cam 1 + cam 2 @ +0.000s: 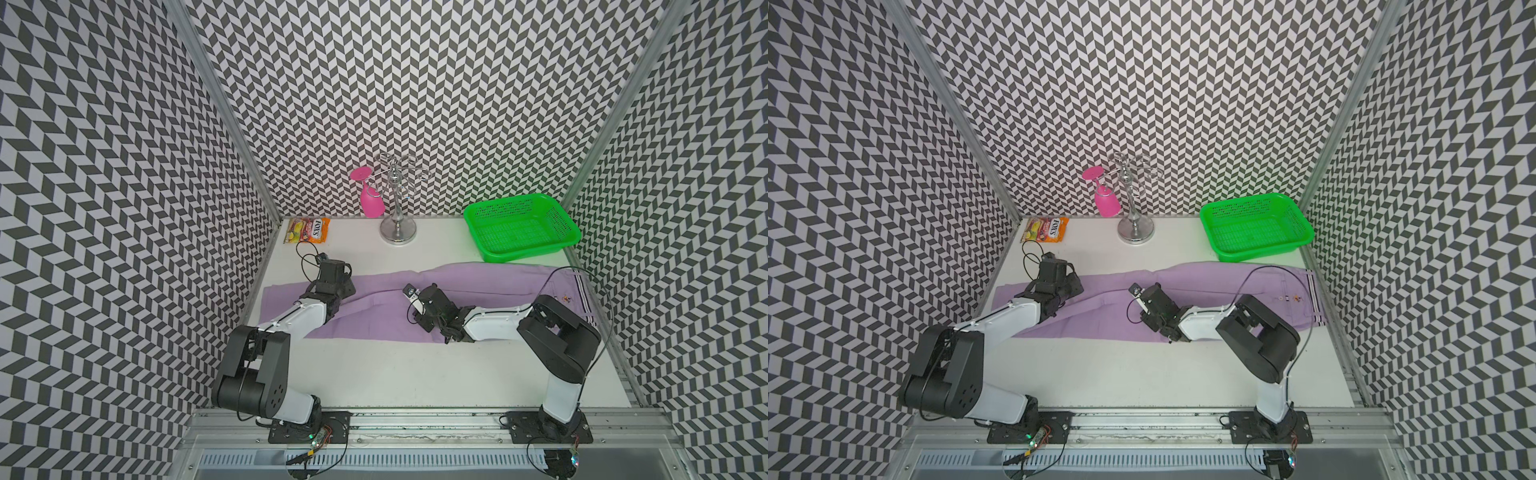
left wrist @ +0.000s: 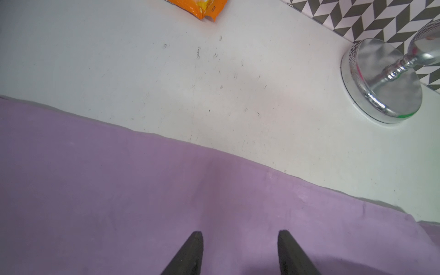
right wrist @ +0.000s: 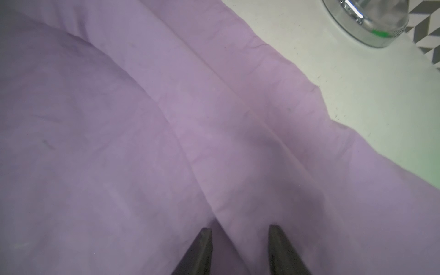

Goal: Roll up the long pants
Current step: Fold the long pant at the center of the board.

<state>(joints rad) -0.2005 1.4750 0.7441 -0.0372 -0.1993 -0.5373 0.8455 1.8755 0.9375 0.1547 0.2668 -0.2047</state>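
Observation:
The long pants [image 1: 478, 286] are lilac and lie flat across the table in both top views, with the leg ends at the left and the striped waistband [image 1: 1312, 297] at the right. My left gripper [image 2: 241, 232] hovers over the far edge of the left leg, open, with only flat cloth beneath its fingers. My right gripper [image 3: 240, 227] is over the middle of the pants, where a fold ridge [image 3: 238, 166] runs in between its fingertips. Its jaws stand apart, narrower than the left ones, and grip nothing visible.
A green basket [image 1: 519, 226] sits at the back right, touching the pants' far edge. A chrome glass stand [image 1: 398, 230] with a pink glass [image 1: 371, 203] hanging on it is at the back centre. A candy packet [image 1: 307, 230] lies at the back left. Patterned walls close three sides.

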